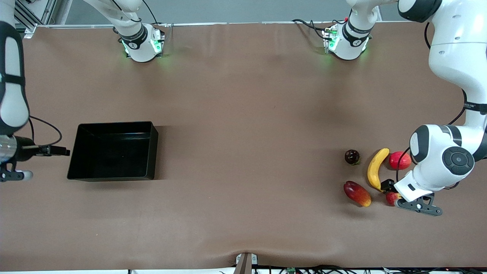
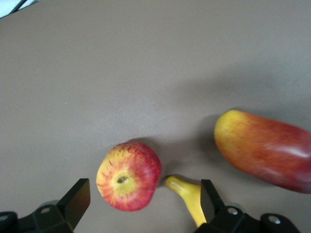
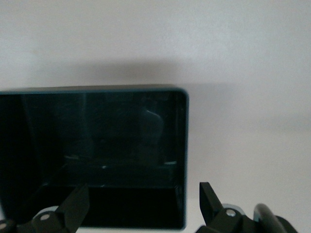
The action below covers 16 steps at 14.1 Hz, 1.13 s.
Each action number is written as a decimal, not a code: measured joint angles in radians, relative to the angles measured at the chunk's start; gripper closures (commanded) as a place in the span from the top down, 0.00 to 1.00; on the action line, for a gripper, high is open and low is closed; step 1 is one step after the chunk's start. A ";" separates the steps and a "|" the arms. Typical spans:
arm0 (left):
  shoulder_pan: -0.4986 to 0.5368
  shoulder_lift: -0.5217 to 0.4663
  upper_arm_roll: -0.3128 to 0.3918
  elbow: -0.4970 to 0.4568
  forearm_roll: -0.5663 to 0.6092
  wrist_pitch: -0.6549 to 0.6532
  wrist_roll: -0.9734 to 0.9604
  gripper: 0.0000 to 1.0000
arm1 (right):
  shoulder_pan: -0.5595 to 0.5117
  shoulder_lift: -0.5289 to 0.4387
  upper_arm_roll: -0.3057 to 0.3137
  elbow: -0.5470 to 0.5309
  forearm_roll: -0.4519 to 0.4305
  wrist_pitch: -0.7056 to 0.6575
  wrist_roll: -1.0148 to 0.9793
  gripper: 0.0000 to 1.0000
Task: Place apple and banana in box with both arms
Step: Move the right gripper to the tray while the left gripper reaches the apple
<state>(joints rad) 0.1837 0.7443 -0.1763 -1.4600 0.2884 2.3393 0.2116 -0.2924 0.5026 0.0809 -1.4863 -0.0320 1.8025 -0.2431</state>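
Note:
The apple (image 1: pixel 391 198) lies near the left arm's end of the table, partly hidden under my left gripper (image 1: pixel 389 191). In the left wrist view the apple (image 2: pixel 129 175) sits between the open fingers (image 2: pixel 77 201) of the left gripper (image 2: pixel 145 200), untouched, with the banana's tip (image 2: pixel 187 192) beside it by the other finger. The banana (image 1: pixel 376 168) lies just farther from the front camera than the apple. The black box (image 1: pixel 114 150) stands empty toward the right arm's end. My right gripper (image 1: pixel 64 152) hovers open at the box's edge (image 3: pixel 184 145); it also shows in the right wrist view (image 3: pixel 143 204).
An oval red fruit with a yellow tip (image 1: pixel 357 193) lies beside the apple, toward the table's middle; it also shows in the left wrist view (image 2: pixel 265 148). A pinkish-red round fruit (image 1: pixel 399 160) and a dark maroon fruit (image 1: pixel 352 156) flank the banana.

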 measured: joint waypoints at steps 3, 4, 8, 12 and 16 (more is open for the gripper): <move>0.035 0.039 0.000 0.005 0.000 0.044 0.094 1.00 | -0.026 0.079 -0.002 -0.005 -0.027 0.035 -0.080 1.00; 0.041 0.046 0.000 0.007 0.000 0.047 0.106 1.00 | -0.038 0.101 -0.002 -0.011 -0.028 0.048 -0.111 1.00; 0.041 0.059 -0.002 0.008 0.000 0.058 0.112 1.00 | -0.066 0.134 -0.003 -0.068 -0.028 0.076 -0.160 0.56; 0.043 0.069 -0.002 0.008 0.000 0.061 0.112 0.79 | -0.067 0.134 -0.003 -0.096 -0.028 0.084 -0.161 0.00; 0.044 0.070 -0.001 0.011 -0.031 0.063 0.112 0.23 | -0.068 0.133 -0.002 -0.096 -0.028 0.084 -0.161 0.00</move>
<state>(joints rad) 0.2279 0.8144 -0.1777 -1.4494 0.2570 2.4018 0.3237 -0.3599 0.6356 0.0788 -1.5823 -0.0600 1.8861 -0.4043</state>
